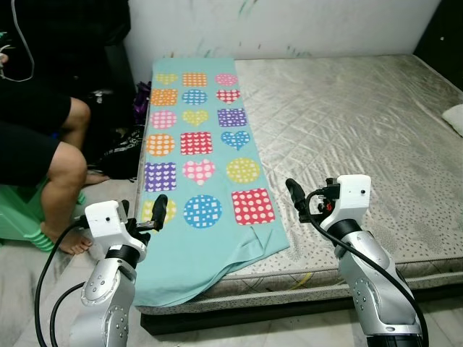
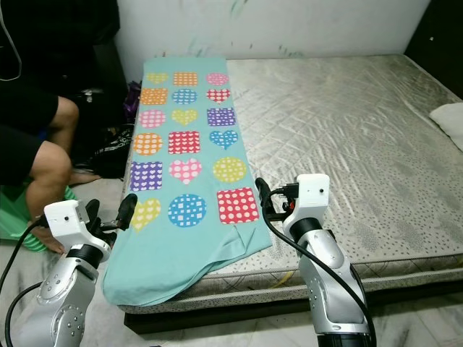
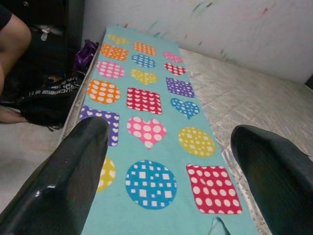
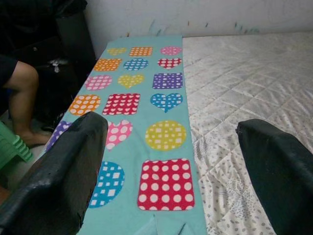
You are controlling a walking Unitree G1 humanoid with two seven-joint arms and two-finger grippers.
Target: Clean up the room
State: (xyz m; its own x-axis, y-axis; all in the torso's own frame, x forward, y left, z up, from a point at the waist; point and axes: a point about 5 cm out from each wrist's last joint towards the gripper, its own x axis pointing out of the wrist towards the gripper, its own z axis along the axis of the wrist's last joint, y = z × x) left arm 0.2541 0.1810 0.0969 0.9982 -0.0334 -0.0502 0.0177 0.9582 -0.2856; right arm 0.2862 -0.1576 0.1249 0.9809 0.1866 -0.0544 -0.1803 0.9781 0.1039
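The patterned turquoise blanket (image 1: 201, 166) lay along the mattress's (image 1: 362, 123) left edge, its near end drooping over the side. Both grippers hovered just short of that end, fingers spread, holding nothing: left gripper (image 1: 158, 211), right gripper (image 1: 295, 195). A seated person's legs (image 1: 58, 166) were beside the mattress.

Two silver arms, each topped by a white boxy wrist housing and looped with black cables. The left gripper (image 1: 154, 212) and right gripper (image 1: 295, 196) are fitted with long, glossy black fingers (image 3: 73, 171). Red detail is seen beside the right housing.
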